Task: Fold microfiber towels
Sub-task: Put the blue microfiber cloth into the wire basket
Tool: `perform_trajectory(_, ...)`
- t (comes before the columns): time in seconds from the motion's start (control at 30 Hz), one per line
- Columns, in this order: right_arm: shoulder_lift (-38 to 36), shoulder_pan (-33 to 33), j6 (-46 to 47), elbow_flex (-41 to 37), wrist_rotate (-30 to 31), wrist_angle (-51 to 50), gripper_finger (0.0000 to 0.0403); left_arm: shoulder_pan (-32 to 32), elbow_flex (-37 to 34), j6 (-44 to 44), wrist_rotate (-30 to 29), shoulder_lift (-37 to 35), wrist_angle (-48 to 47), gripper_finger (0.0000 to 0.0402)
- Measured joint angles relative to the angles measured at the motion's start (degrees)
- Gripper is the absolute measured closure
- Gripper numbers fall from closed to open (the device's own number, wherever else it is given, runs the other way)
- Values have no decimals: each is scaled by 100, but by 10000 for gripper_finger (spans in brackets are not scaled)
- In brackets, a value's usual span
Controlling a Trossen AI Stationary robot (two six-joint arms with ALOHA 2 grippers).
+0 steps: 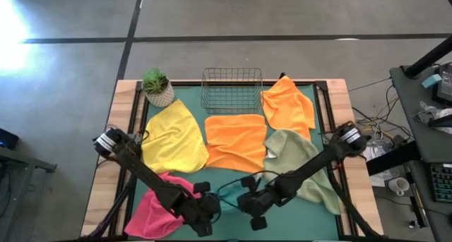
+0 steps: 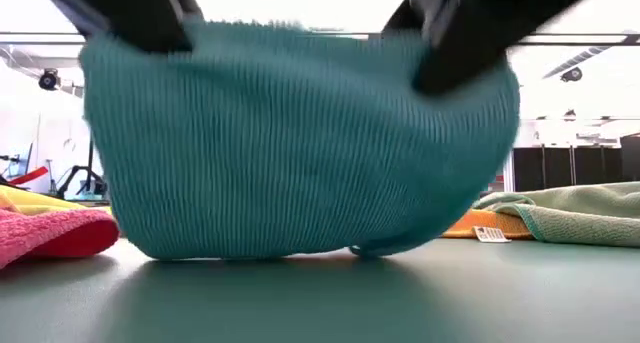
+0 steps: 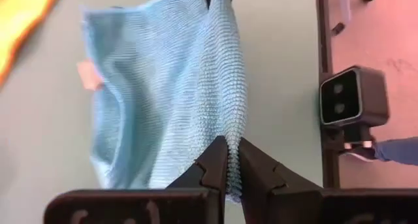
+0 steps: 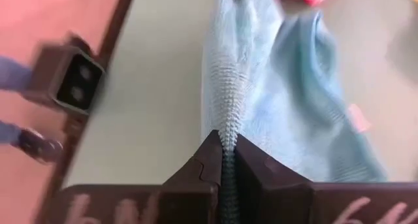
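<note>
The teal towel (image 2: 300,143) hangs between my two grippers near the table's front edge, and only a thin strip of it (image 1: 230,191) shows in the high view. My left gripper (image 3: 233,149) is shut on its left end and my right gripper (image 4: 225,145) on its right end. The pink towel (image 1: 159,207) lies at the front left, the yellow towel (image 1: 173,137) behind it. One orange towel (image 1: 236,142) lies mid-table and the other (image 1: 288,104) at the back right. The sage green towel (image 1: 305,166) lies on the right. My left gripper pinches the towel's upper edge (image 3: 235,119) at its left end between its two fingers. The edge runs fairly straight to the other gripper. The cloth hangs below, its lower edge (image 2: 250,253) on the table. My right gripper pinches the same upper edge (image 4: 225,116) at its right end between its two fingers. The cloth hangs below it, its bottom (image 2: 400,245) touching the table. Whether it holds one layer or several cannot be told.
A wire mesh basket (image 1: 232,89) stands at the back middle, and a small potted plant (image 1: 157,87) at the back left. The low camera (image 3: 346,100) sits on the table's front rim close to the hanging towel. Bare green mat (image 1: 233,180) lies behind the grippers.
</note>
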Motion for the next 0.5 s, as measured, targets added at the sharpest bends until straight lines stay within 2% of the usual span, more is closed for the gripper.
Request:
perform_trajectory(0.27, -733, -14, 66, -3, 56, -273, 394, 232, 7, 369, -165, -648, -12, 392)
perform_trajectory(0.5, -1336, -149, 42, -4, 588, -361, 394, 541, 17, 1035, -185, -1183, -44, 399)
